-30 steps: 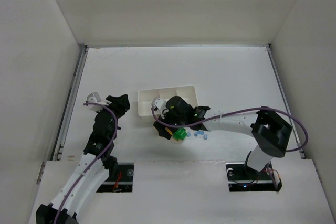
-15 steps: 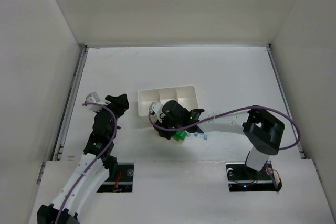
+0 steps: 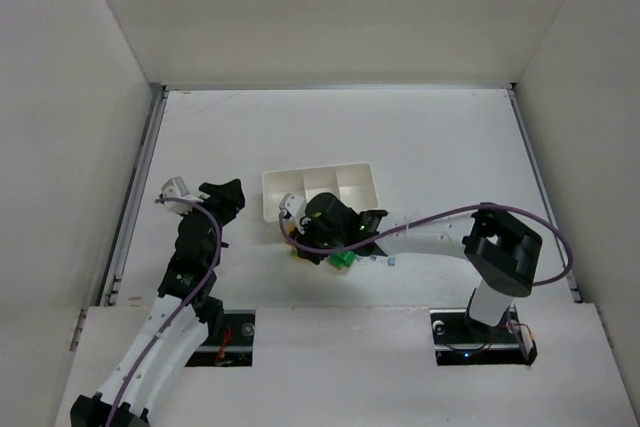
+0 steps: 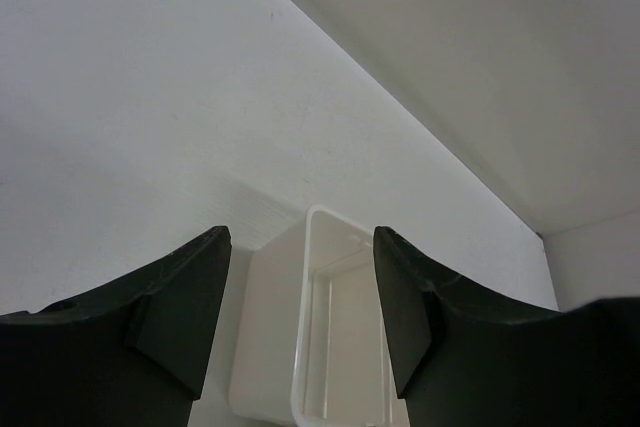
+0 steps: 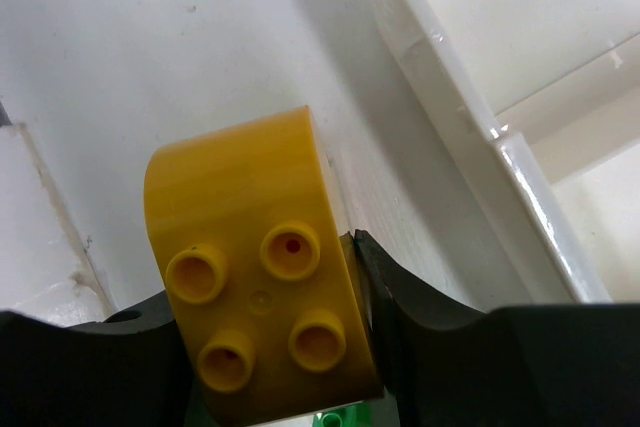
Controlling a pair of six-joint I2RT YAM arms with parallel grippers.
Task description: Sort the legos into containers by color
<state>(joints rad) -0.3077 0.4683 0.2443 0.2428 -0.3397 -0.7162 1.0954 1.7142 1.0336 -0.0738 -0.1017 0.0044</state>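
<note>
Yellow plastic fills my right wrist view. My right gripper [image 5: 270, 342] is pinching a yellow brick [image 5: 250, 207] with one round end, pressing on both its sides, studs facing the camera. The brick is down by the worktop [image 3: 420, 147], just beside the near wall of the white tray [image 5: 470, 117]. I cannot tell if it is off the worktop yet.

I think this is the pick-up step. To do it well, I should hold tight, lift straight up until the brick is over the wall, then let go low inside one compartment. Green bricks [image 3: 343, 260] lie just beside my gripper, and tiny light-blue bricks [image 3: 385, 260] are near them, so I must not bump them.

My left gripper [image 4: 300, 247] is spread and holds nothing, near the tray's left end.
</note>
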